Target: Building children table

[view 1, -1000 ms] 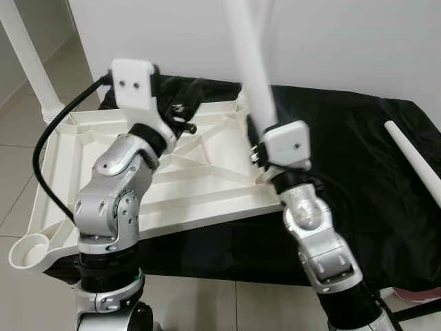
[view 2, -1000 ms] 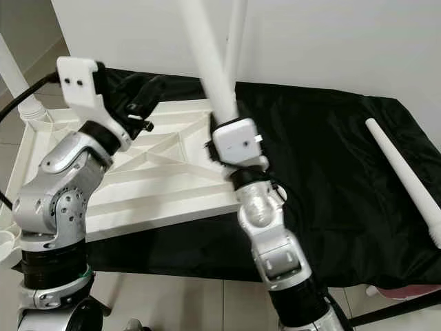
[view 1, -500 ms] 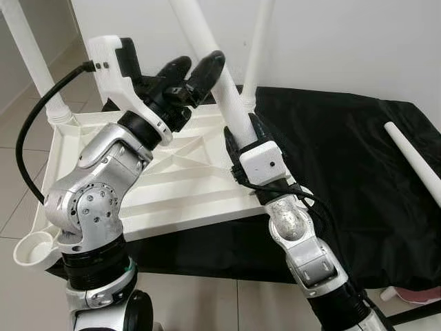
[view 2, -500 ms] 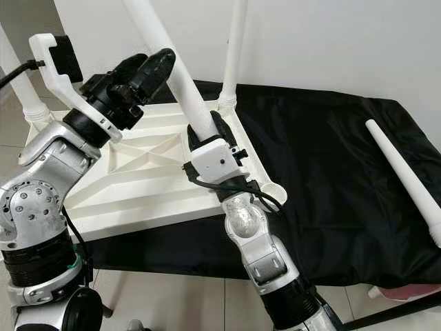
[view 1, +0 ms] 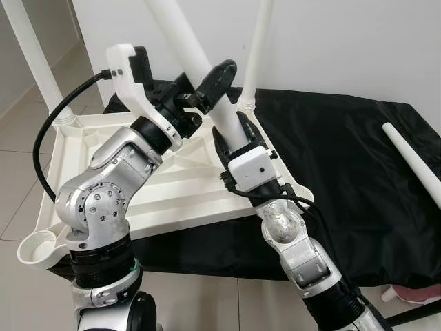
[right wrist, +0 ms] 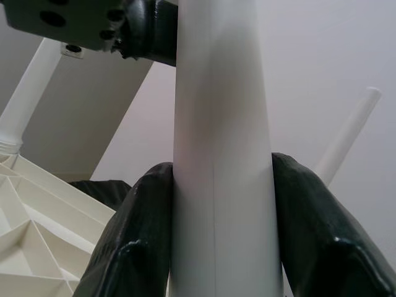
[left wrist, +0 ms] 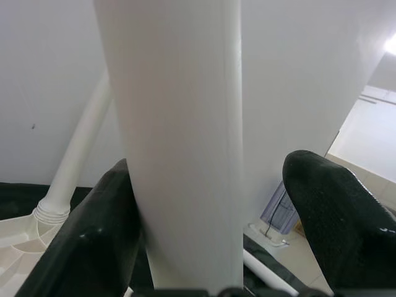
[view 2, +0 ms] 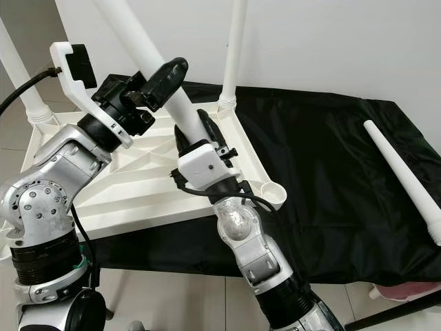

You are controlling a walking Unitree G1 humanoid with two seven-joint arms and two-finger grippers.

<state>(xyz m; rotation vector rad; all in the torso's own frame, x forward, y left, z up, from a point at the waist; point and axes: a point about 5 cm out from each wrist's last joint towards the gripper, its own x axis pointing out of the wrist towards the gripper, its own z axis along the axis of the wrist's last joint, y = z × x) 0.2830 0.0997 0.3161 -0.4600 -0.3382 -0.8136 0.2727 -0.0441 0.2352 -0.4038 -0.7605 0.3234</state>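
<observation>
The white children's tabletop (view 1: 172,186) lies upside down on a black cloth, with two white legs standing in its far corners (view 1: 258,48) (view 1: 31,62). My right gripper (view 1: 231,134) is over the tabletop's right part, shut on a third white leg (view 1: 176,34) that tilts up and to the left. In the right wrist view both fingers (right wrist: 133,235) press on this leg. Higher on the same leg, my left gripper (view 1: 203,86) is open around it: one finger (left wrist: 105,223) touches it, the other stands apart.
A fourth white leg (view 1: 413,162) lies loose on the black cloth (view 1: 344,152) at the right. Round sockets sit in the tabletop's near corners (view 1: 38,249) (view 2: 273,195). A white wall stands behind; tiled floor lies to the left.
My right gripper has carried the leg leftward over the tabletop and tilted it. My left gripper rose a little and came around the leg's upper part.
</observation>
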